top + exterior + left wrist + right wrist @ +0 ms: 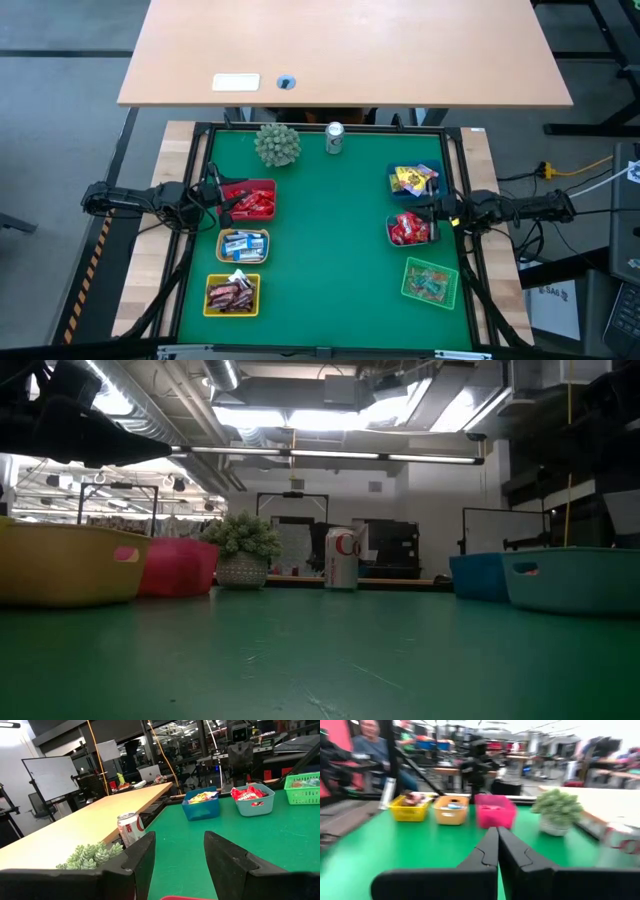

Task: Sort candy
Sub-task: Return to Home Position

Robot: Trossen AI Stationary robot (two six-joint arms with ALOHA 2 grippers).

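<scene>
Candy lies sorted in small baskets on the green mat. On the left, red candy fills a red basket (252,200), blue-white candy (243,244) an orange one, brown candy (230,294) a yellow one. On the right, yellow candy (412,179) sits in a blue basket, red candy (408,231) in a teal one, mixed candy (430,282) in a green one. My left gripper (214,194) (180,854) stands open and level at the red basket's left rim, nothing between its fingers. My right gripper (432,210) (497,845) is shut and level between the blue and teal baskets.
A spiky green ball in a pot (277,144) and a silver can (334,137) stand at the mat's far edge. A wooden desk (340,50) lies beyond. The middle of the mat (330,240) is bare green. A person shows in the room behind (370,737).
</scene>
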